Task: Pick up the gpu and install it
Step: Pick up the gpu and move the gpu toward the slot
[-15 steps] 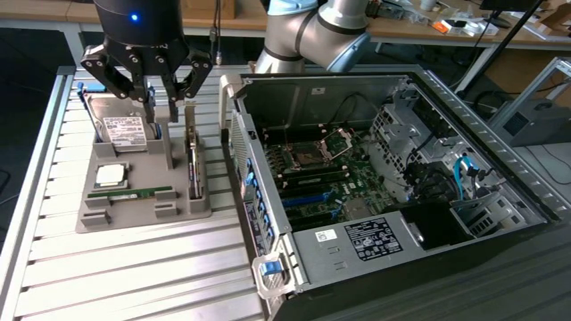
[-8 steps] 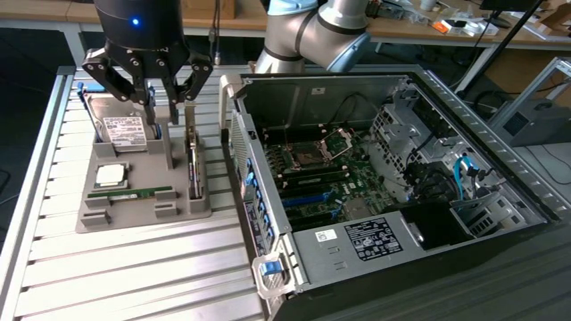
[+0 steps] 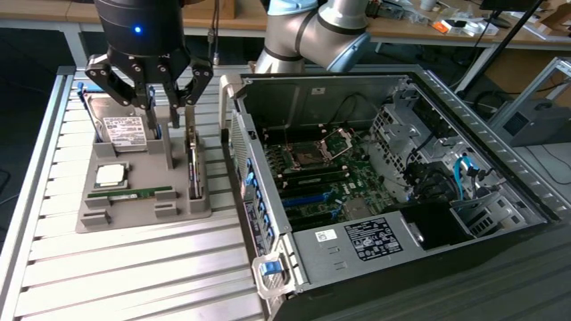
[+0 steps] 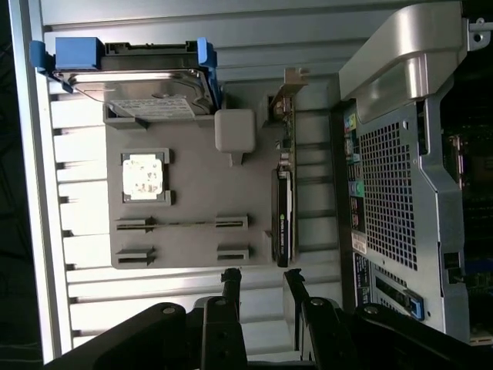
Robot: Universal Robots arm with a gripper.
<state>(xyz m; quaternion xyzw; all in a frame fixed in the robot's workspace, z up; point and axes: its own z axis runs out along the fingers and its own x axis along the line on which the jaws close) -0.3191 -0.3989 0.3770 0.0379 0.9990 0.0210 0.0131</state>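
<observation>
The gpu [image 3: 194, 164] stands on its edge in a slot along the side of the grey holder [image 3: 134, 212] nearest the computer case. It is a thin dark card with a silver bracket at its far end. In the wrist view the gpu [image 4: 283, 210] lies just off the line of the fingertips [image 4: 293, 279]. My gripper [image 3: 163, 103] hangs above the holder, over the near part of the card and slightly toward the exterior view's left of it. The gripper [image 4: 262, 279] is open, with nothing between its fingers and no contact with the card.
The holder [image 4: 202, 189] also carries a silver hard drive [image 3: 123, 130] in blue rails, a processor chip [image 3: 111, 175] and a green memory stick [image 3: 134, 194]. The open computer case [image 3: 375, 167] lies right beside the holder, its motherboard exposed. All rests on a ribbed metal table [image 3: 134, 267].
</observation>
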